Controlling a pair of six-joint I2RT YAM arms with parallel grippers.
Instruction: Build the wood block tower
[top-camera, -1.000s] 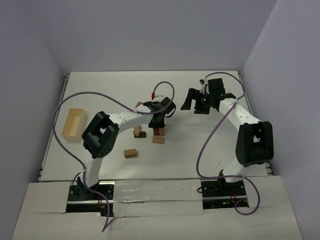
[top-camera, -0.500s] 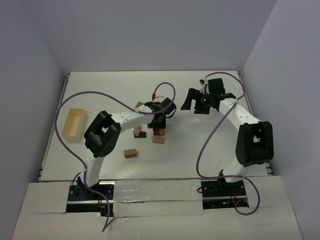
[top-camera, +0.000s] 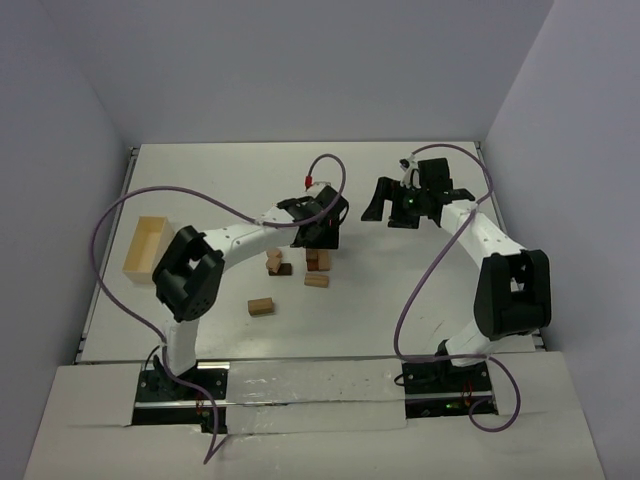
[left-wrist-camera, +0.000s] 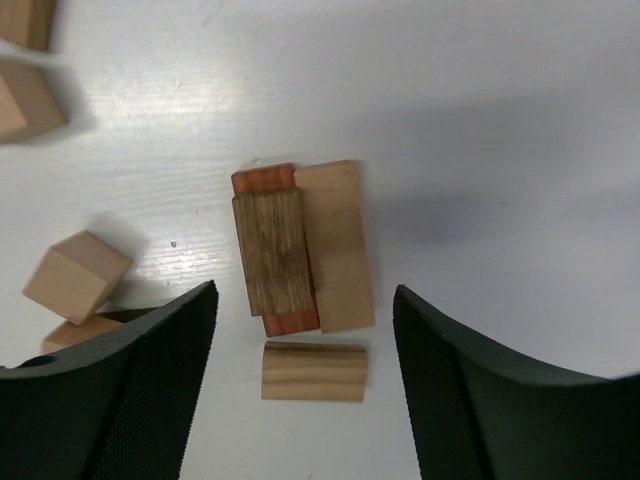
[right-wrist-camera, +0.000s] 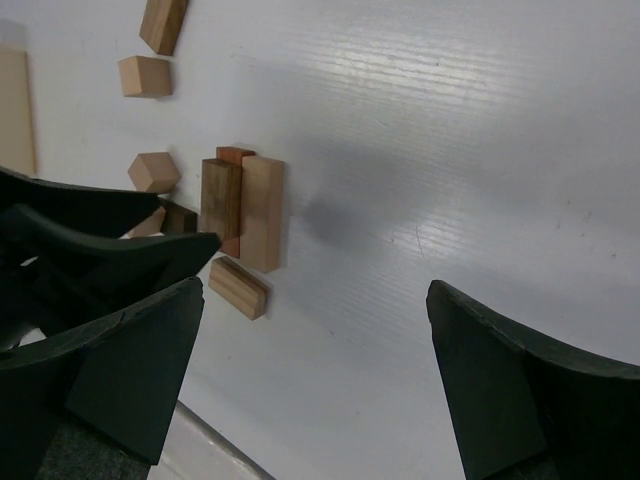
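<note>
Left claw (left-wrist-camera: 302, 292) hung spread wide above the worktop (top-camera: 220, 180), gripping nothing at all. Right down between its two dark fingers (left-wrist-camera: 140, 390) sat the tower (left-wrist-camera: 300, 250), out near the middle of the worktop. And what a low little thing it was! A dark brown block (left-wrist-camera: 272, 252) lay flat along a reddish-brown block (left-wrist-camera: 264, 180), whose ends peeked out at both ends. A long tan block (left-wrist-camera: 335, 245) sat pressed against their side, edge to edge. Whether that tan one rested on the red one or on the worktop, the views could not settle.

Just off the tower's near end a short tan block (left-wrist-camera: 314, 371) lay crosswise, close but not touching. Over to the left, a small huddle of loose blocks (top-camera: 276, 264), tan with a dark one among them, sat near the tower. One lone tan block (top-camera: 261, 306) lay apart, nearer the arm bases. Far out by the left edge stood the pale wooden box (top-camera: 148, 245).

Right claw (right-wrist-camera: 315, 292), meanwhile, hovered off to the tower's right and farther back, fingers flung fully apart and nothing between them.
</note>
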